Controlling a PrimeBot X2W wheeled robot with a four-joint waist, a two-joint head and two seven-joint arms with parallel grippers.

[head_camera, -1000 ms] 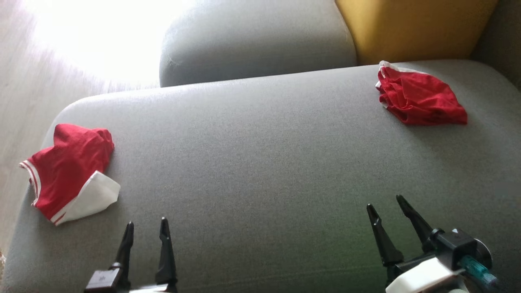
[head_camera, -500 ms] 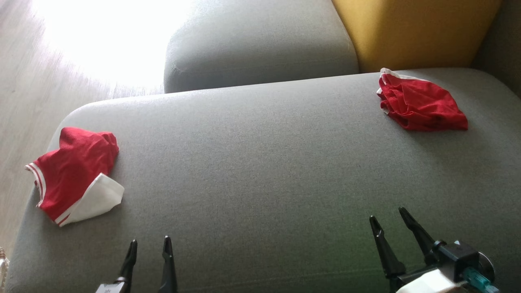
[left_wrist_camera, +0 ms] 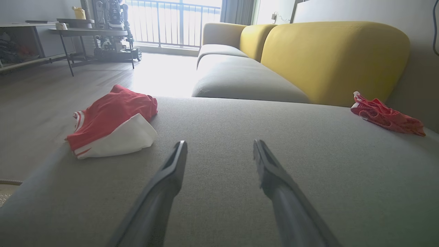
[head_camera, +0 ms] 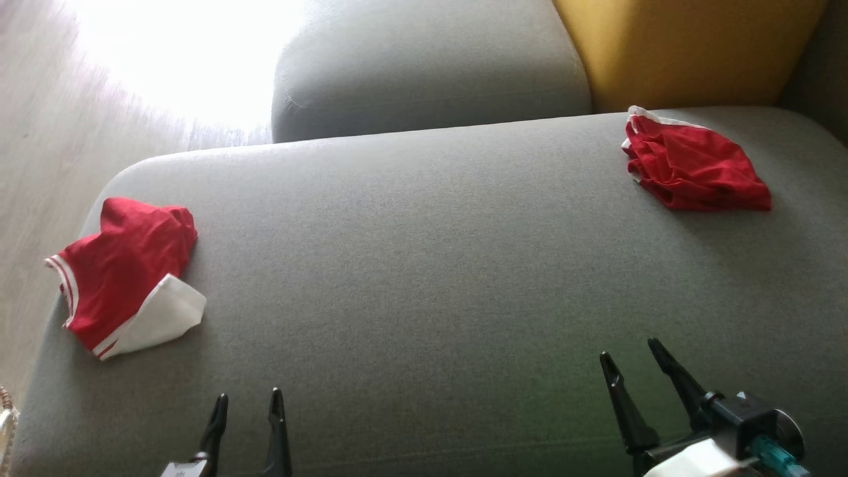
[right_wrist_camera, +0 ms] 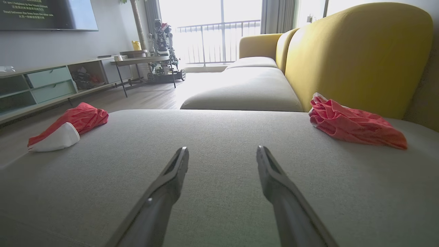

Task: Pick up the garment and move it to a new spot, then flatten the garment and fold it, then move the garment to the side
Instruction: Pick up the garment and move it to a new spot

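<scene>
Two garments lie on the grey sofa seat (head_camera: 424, 265). A folded red one with white trim (head_camera: 126, 271) (left_wrist_camera: 113, 121) (right_wrist_camera: 68, 127) rests at the seat's left end. A crumpled red one (head_camera: 692, 169) (left_wrist_camera: 387, 116) (right_wrist_camera: 353, 125) sits at the far right, against the yellow backrest. My left gripper (head_camera: 248, 402) (left_wrist_camera: 219, 145) hovers open over the seat's near edge, to the right of the folded garment and apart from it. My right gripper (head_camera: 629, 352) (right_wrist_camera: 223, 152) is open near the front right, well short of the crumpled garment. Both hold nothing.
A yellow backrest (head_camera: 689, 46) runs along the seat's far right. A second grey seat cushion (head_camera: 430, 59) adjoins beyond. Wooden floor (head_camera: 40, 132) lies to the left, with glare. In the wrist views, a low shelf unit (right_wrist_camera: 44, 85) and a side table (right_wrist_camera: 144, 61) stand across the room.
The whole head picture has shifted a little, so the camera moved. My left gripper sits lower in the frame than a second ago. Both garments lie as before.
</scene>
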